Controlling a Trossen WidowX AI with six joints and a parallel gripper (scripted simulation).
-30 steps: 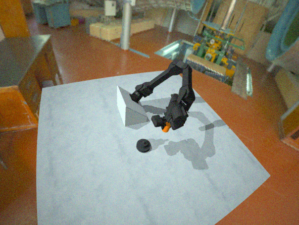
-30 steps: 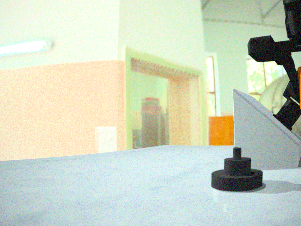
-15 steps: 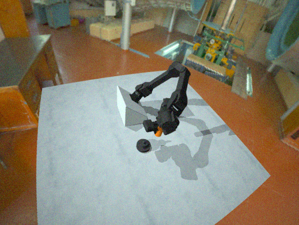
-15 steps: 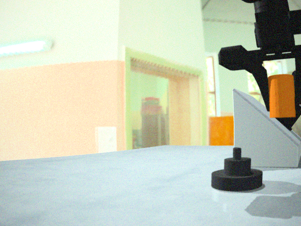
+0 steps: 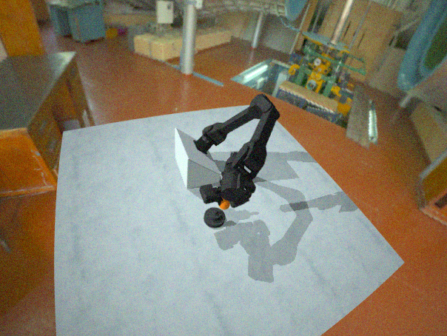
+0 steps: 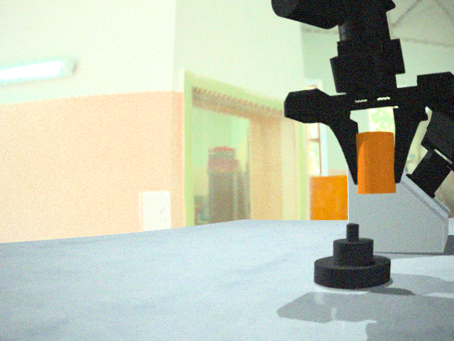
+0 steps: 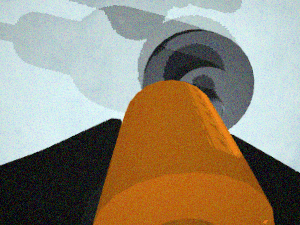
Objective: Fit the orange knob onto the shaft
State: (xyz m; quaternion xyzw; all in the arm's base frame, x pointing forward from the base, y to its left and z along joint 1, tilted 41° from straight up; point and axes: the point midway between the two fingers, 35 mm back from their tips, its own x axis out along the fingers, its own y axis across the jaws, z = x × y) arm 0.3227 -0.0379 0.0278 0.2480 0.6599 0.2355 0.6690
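Observation:
My gripper (image 5: 224, 204) (image 6: 376, 176) is shut on the orange knob (image 5: 224, 203) (image 6: 376, 162) (image 7: 179, 175), an upright cylinder held in the air. The dark round pedestal (image 5: 214, 217) (image 6: 352, 271) (image 7: 232, 84) stands on the white mat (image 5: 129, 222) with its short dark shaft (image 6: 352, 231) (image 7: 202, 83) upright. In the exterior view the knob hangs above the shaft and a little to its right, with a clear gap below it. In the wrist view the knob covers the pedestal's near left side. The shaft's flat side cannot be seen.
A grey wedge-shaped block (image 5: 192, 163) (image 6: 398, 225), the arm's base, stands just behind the pedestal. Wooden cabinets (image 5: 33, 122) stand off the mat to the left. The mat's edges meet a red-brown floor (image 5: 370, 185).

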